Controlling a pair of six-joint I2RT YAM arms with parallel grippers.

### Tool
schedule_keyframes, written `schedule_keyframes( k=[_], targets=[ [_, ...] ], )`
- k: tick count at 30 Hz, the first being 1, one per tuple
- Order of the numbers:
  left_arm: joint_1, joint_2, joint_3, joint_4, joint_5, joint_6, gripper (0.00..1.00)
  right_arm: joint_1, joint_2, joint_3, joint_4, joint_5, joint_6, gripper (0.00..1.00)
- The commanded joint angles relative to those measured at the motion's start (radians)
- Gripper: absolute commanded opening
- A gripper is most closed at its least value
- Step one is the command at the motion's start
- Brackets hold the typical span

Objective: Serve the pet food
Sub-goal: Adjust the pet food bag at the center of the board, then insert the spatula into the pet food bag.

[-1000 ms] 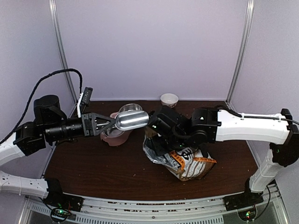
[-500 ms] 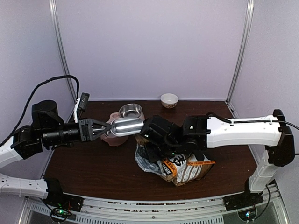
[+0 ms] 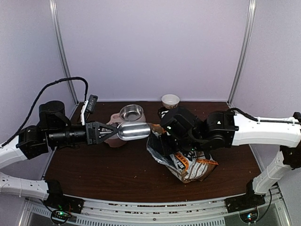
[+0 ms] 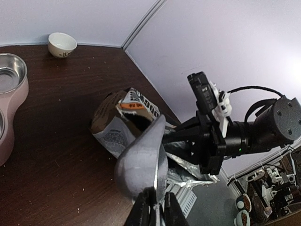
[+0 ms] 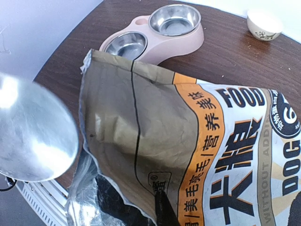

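Top external view | left gripper (image 3: 112, 133) jaws clamped on the handle of the shiny metal scoop (image 3: 134, 131), centre-left; right gripper (image 3: 162, 128) pinching the mouth rim of the crinkly white-and-kraft printed bag (image 3: 190, 162), centre | small brown dry kibble judged inside the bag; loose, light, spill-prone; take it by scoop, not fingers | pellets hidden in the dark bag opening; scoop contents indistinct

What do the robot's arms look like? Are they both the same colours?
Yes, they match. The left arm and right arm both have smooth white tube parts joined by chunky black round joints. The left gripper and right gripper are black, with triangle-shaped frames. A thick black cable loops up from the left arm.
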Motion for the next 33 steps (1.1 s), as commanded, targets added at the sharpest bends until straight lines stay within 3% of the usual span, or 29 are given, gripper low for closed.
schedule_keyframes(
  k=[1, 11, 26, 33],
  targets=[
    [-0.002, 0.026, 0.060, 0.031, 0.082, 0.056, 0.00, -0.022, -0.066, -0.040, -0.069, 0.086, 0.010, 0.00],
    [-0.057, 0.110, 0.149, -0.025, 0.127, 0.107, 0.00, -0.032, -0.125, -0.056, -0.078, 0.116, 0.022, 0.00],
    [-0.165, 0.214, 0.261, -0.137, -0.058, 0.132, 0.00, -0.032, -0.154, -0.068, -0.059, 0.113, 0.014, 0.00],
    [-0.177, 0.292, 0.302, -0.102, -0.087, 0.124, 0.00, -0.011, -0.146, -0.063, -0.026, 0.082, 0.004, 0.00]
  ],
)
